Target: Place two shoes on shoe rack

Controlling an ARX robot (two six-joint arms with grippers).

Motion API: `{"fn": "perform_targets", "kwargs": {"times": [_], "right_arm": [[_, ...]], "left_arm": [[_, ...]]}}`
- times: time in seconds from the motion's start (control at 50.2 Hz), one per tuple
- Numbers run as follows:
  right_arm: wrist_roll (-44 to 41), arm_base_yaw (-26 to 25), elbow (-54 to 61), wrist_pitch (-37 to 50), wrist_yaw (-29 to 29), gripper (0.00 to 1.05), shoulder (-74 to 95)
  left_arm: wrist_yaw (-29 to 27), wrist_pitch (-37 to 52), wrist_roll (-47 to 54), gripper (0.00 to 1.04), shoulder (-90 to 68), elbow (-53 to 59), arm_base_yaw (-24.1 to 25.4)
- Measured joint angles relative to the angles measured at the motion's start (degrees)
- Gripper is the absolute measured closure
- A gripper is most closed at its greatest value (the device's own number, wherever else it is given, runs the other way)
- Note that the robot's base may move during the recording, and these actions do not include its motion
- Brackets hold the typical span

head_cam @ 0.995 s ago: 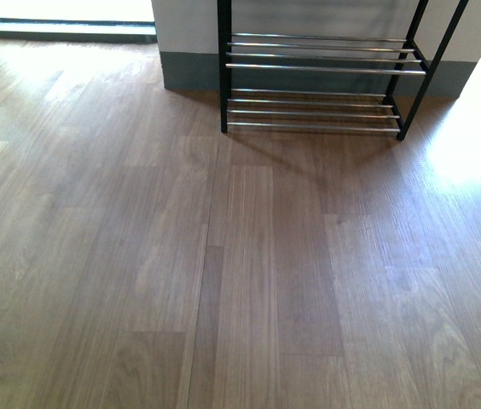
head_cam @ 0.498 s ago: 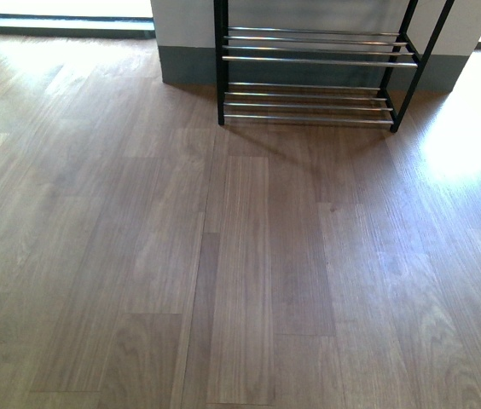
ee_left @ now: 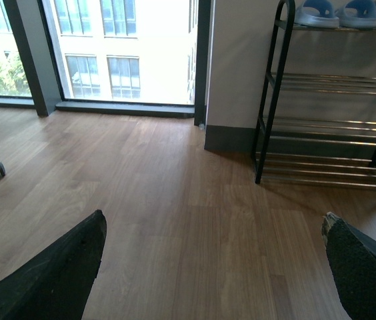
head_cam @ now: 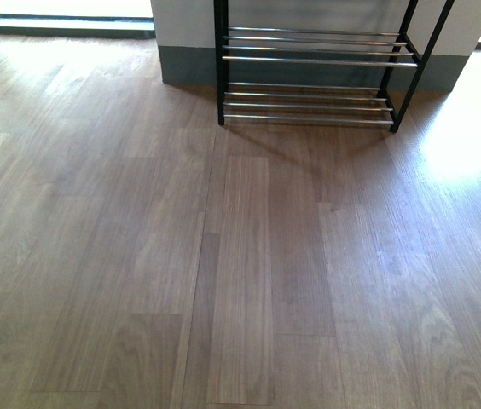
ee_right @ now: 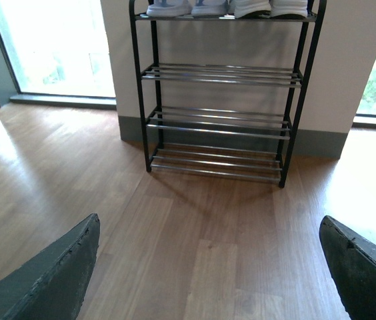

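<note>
The shoe rack [ee_right: 218,90] is seen straight ahead of the right pincer [ee_right: 208,267] — bars crosswise, 4 shoes [ee_right: 228,7] on top; both pincers, left [ee_left: 215,267] included, are spread, empty.

Daylight comes in through the windows [ee_left: 125,50] — they are so bright that they look almost white in the right wrist view. The sun makes white glare on the floor [head_cam: 466,136] at the right of the front view, and a paler shine at its far left. The rack [head_cam: 309,77] throws a soft shadow on the floor in front of it. The bars shine. The front view is a bit hazy — the wrist views are sharper, but the dark fingers [ee_right: 48,280] close to the camera are blurry
</note>
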State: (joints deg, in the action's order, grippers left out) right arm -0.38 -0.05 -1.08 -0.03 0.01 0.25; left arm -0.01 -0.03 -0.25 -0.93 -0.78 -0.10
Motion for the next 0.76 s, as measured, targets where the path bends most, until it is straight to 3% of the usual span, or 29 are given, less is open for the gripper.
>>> {"fn": "perform_targets", "kwargs": {"times": [0.757], "right_arm": [[0.0, 0.0, 0.0, 0.0, 0.0, 0.09, 0.0]], "left_arm": [[0.0, 0.0, 0.0, 0.09, 0.0, 0.0, 0.0]]}}
